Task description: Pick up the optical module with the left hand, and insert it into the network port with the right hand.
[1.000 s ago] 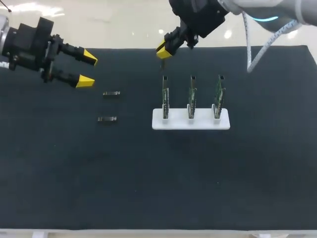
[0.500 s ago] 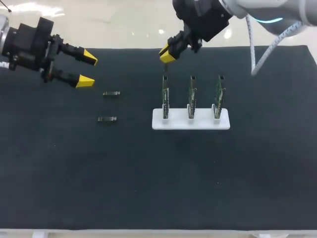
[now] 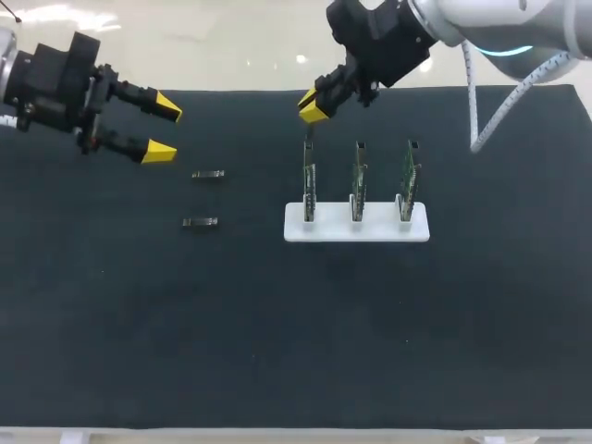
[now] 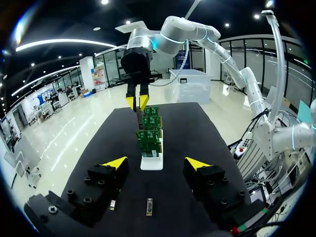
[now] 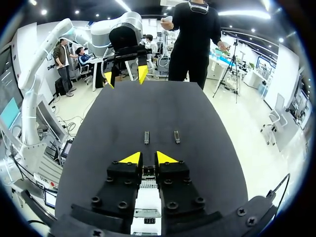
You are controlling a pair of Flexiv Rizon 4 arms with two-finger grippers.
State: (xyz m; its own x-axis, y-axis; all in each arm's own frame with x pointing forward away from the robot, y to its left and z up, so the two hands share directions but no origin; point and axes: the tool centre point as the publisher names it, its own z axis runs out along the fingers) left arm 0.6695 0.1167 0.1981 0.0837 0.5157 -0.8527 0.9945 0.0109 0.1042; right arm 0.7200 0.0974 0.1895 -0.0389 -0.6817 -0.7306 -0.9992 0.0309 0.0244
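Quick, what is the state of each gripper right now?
Left gripper: open, holding nothing.
Right gripper: nearly closed, holding an optical module.

We noted the optical module (image 5: 148,172) in the right gripper (image 5: 148,159) showed only a sliver; the gripper hid most of the module.

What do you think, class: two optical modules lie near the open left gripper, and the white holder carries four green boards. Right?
Not quite. The head view shows the white holder carrying three green boards, not four. The two optical modules do lie near the open left gripper.
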